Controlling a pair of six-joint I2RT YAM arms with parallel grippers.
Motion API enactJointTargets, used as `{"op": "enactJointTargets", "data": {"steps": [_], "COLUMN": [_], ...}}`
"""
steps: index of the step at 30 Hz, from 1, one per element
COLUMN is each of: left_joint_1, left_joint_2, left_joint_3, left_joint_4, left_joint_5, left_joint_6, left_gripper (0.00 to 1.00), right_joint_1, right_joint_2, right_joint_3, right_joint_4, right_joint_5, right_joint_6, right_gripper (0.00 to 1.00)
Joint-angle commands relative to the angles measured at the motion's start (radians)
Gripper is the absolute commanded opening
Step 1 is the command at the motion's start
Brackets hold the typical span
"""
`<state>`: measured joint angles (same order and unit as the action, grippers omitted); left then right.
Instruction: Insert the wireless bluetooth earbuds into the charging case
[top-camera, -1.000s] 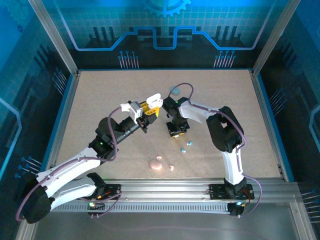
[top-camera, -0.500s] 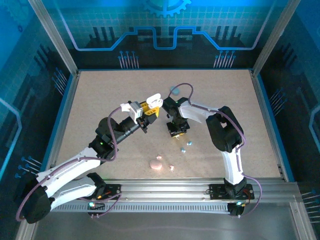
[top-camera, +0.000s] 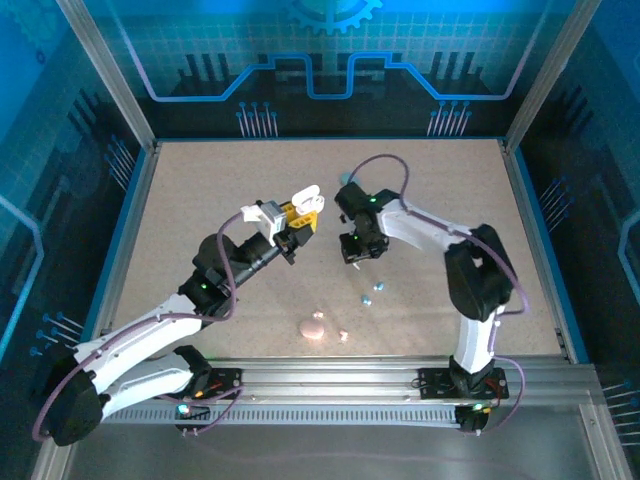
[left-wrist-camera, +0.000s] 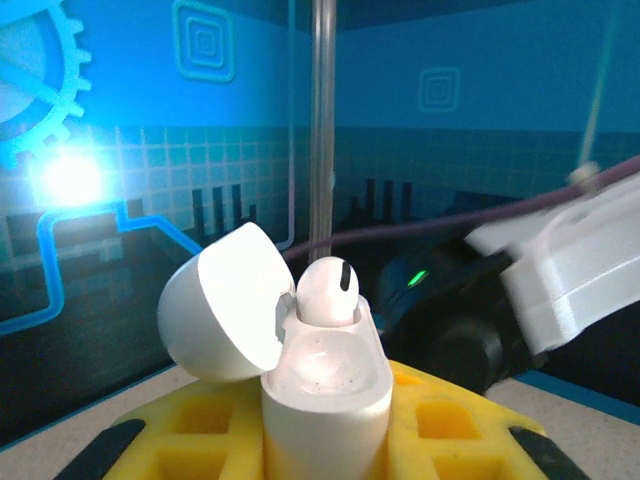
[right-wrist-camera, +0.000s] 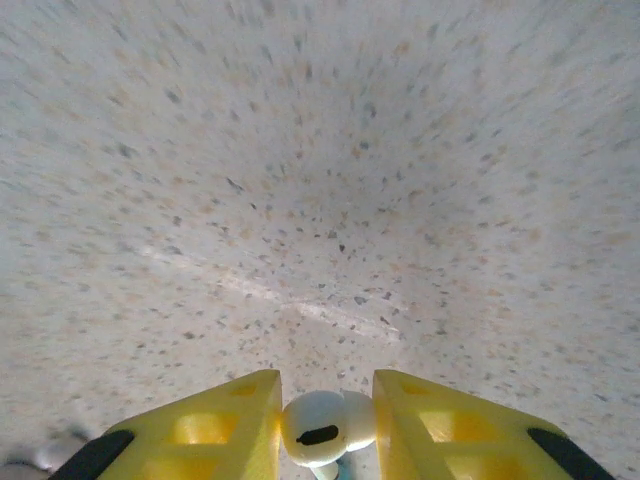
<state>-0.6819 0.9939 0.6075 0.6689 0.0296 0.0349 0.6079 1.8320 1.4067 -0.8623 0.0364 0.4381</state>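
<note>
My left gripper (top-camera: 299, 216) is shut on the white charging case (left-wrist-camera: 325, 390), holding it upright above the table with its lid (left-wrist-camera: 215, 315) swung open to the left. One white earbud (left-wrist-camera: 328, 290) sits in the case's far slot, and the near slot is an empty hollow. To the right of the case, my right gripper (top-camera: 360, 247) is shut on a second white earbud (right-wrist-camera: 320, 428), pinched between its yellow fingers (right-wrist-camera: 210, 425) above the speckled table. Two teal earbuds (top-camera: 372, 293) lie just in front of the right gripper.
A pink case (top-camera: 313, 327) with two small pink earbuds (top-camera: 343, 335) beside it lies near the table's front edge. Aluminium posts and blue walls enclose the table (top-camera: 200, 200). The right arm's purple cable (top-camera: 385, 165) loops over the middle.
The right arm has swung its elbow outward to the right and its gripper has shifted slightly back and up, closing a little tighter. The left arm and the case stay put.
</note>
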Motion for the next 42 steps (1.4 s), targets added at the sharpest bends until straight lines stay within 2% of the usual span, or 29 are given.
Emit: {"op": "enactJointTargets", "data": {"steps": [1, 8, 14, 26, 42], "left_joint_1": [-0.006, -0.005, -0.024, -0.103, -0.133], "left_joint_2": [0.024, 0.133, 0.261, 0.442, 0.459], "left_joint_3": [0.035, 0.026, 0.043, 0.115, 0.128], "left_joint_4": [-0.045, 0.055, 0.197, 0.363, 0.419], "left_joint_5": [-0.089, -0.114, -0.108, -0.146, -0.192], "left_joint_6": [-0.023, -0.088, -0.144, -0.157, -0.151], "left_gripper": [0.23, 0.23, 0.21, 0.21, 0.22], "right_joint_1": [-0.032, -0.054, -0.052, 0.041, 0.1], "right_joint_2": [-0.134, -0.397, -0.536, -0.606, -0.552], "right_joint_3": [-0.032, -0.027, -0.006, -0.04, -0.043], "right_joint_4": [0.063, 0.163, 0.264, 0.428, 0.454], "right_joint_5": [-0.028, 0.0, -0.004, 0.032, 0.078], "right_joint_6": [0.045, 0.093, 0.12, 0.132, 0.11], "right_gripper": [0.3, 0.3, 0.31, 0.3, 0.31]}}
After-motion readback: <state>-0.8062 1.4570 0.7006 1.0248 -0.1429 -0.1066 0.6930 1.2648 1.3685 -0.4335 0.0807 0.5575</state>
